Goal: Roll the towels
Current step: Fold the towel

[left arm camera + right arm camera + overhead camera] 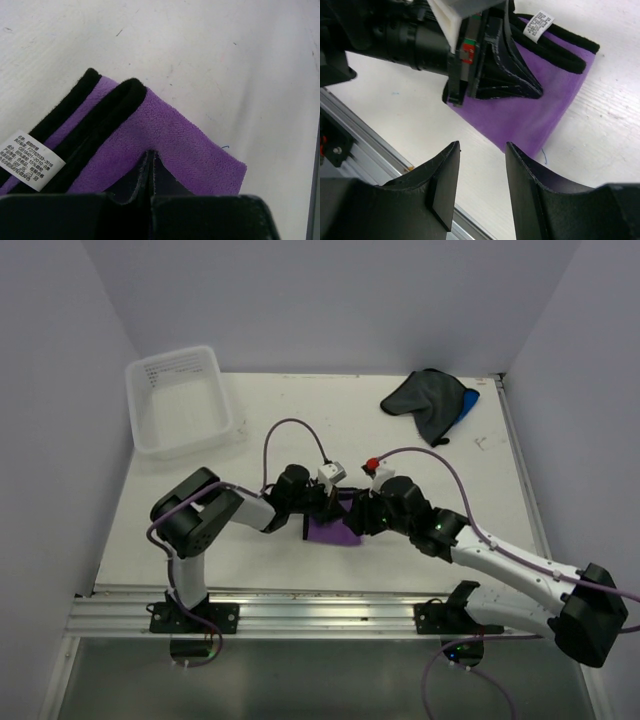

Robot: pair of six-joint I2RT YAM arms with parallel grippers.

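the purple towel [330, 532] lay at the middle of the table [270, 430], folded over itself so that two black-trimmed edges [115, 107] ran side by side next to its white care label [31, 161]. it looked light, limp and fleecy, a cloth that would likely sag and unroll if let go, and would drag on the tabletop rather than slide. a firm pinch through the doubled edge near a corner seemed the best hold, with the other claw pinning the far side.

the left gripper [151, 156] was closed, its tips pressed together onto the purple cloth; whether they pinched a layer could not be told. the right gripper [482, 147] stood open with nothing between its jaws, just off the towel's edge.

the dark grey towel [425, 398] and the blue towel [468, 403] sat heaped at the far right corner, the blue one mostly buried. in the overhead view both wrists covered much of the purple towel, and its full outline was cut off in the wrist views.
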